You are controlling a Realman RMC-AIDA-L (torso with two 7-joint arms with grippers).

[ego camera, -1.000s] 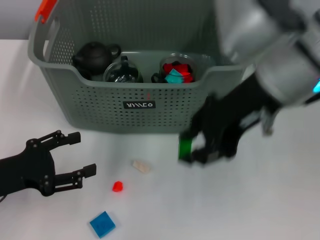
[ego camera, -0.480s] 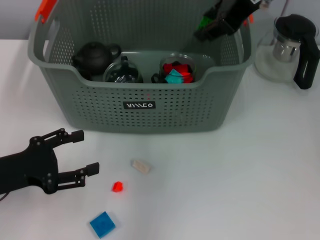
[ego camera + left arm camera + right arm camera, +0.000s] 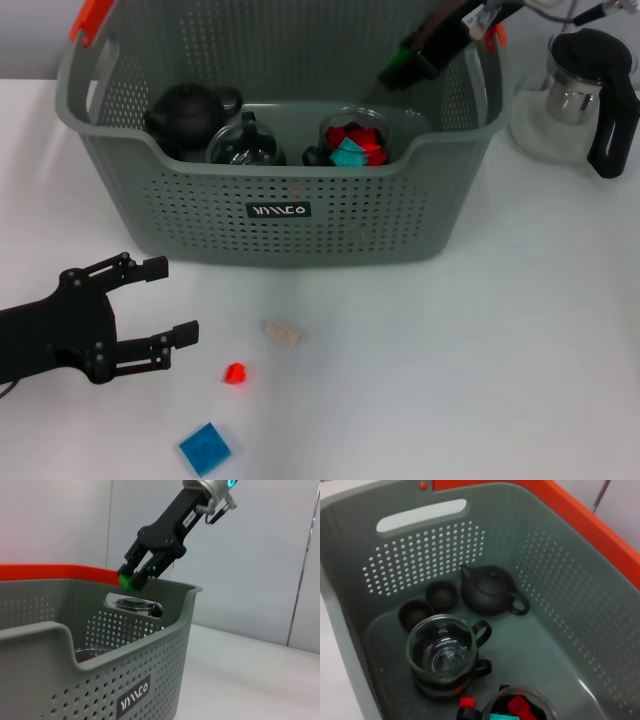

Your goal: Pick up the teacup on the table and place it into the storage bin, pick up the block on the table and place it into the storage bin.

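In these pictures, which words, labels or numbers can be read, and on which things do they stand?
Black label on the front wall of the basket: white marks, too stylised to read as sure letters; the same marks show in the left wrist view.
Nothing else shows any readable text.

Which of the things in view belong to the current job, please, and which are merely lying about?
Job in hand:
storage bin
green block, held in the right gripper above the bin
blue block, red block and beige block on the table
left gripper, fingers open, low over the table

Lying about:
glass kettle beside the bin
black teapot in the bin
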